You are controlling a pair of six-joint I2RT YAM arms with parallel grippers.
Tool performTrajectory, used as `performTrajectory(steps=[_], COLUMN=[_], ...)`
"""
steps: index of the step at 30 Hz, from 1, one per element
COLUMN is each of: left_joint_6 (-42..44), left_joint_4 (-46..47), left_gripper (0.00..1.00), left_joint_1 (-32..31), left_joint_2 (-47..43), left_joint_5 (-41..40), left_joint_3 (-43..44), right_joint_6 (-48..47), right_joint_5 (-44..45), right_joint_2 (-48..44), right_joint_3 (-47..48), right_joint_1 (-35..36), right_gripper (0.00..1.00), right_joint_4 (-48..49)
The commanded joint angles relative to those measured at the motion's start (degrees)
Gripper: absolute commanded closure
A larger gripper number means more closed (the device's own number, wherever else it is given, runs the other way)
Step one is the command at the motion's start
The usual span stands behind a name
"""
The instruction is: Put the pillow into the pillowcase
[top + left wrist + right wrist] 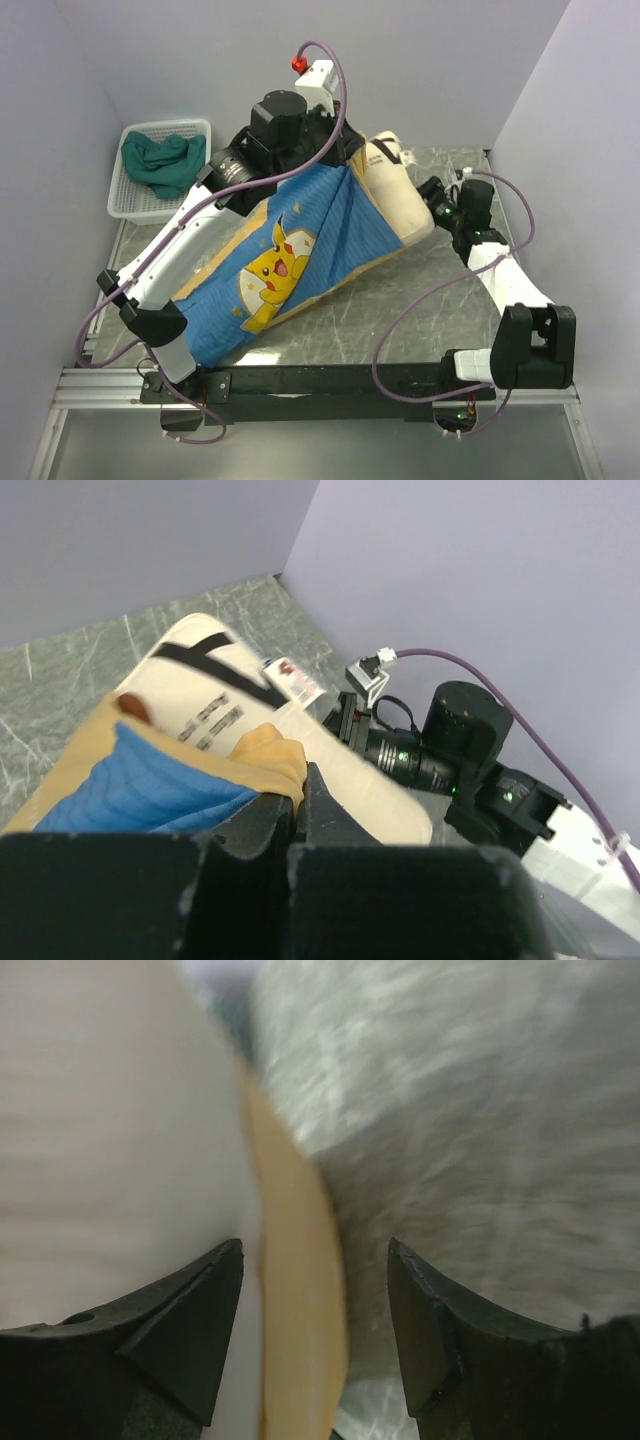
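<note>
pillow (402, 196) is sitting mostly inside pillowcase (300, 250) on counter (440, 320), far end poking out uncovered, left end effector (302, 780) is clamping the pillowcase's raised edge, right end effector (313, 1260) is beside the pillow's uncovered end, jaws apart, final pull remaining

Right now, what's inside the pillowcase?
The cream pillow, one end poking out of the pillowcase mouth. How far in it reaches is hidden by the blue fabric.
</note>
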Motion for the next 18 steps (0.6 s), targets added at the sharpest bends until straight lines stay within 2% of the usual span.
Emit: performTrajectory(steps=[1,6,18], left_joint_6=[0.33,0.25,0.16], left_joint_4=[8.51,9.38,10.44], left_gripper=[0.97,0.96,0.96], left_joint_1=[0.04,0.13,0.04], left_joint_2=[-0.35,-0.53,-1.67], left_joint_5=[2.54,4.39,4.22], left_joint_3=[8.18,7.22,4.23], right_joint_6=[-0.66,-5.14,-9.18], right_joint_5=[-1.14,3.08,12.83], right_joint_2=[-6.43,-10.66,-17.17], right_joint_3=[7.07,13.94,11.66], right_joint_1=[6.57,13.34,26.0], right_gripper=[0.3,0.27,0.23], right_joint_4=[3.67,-3.98,-7.95])
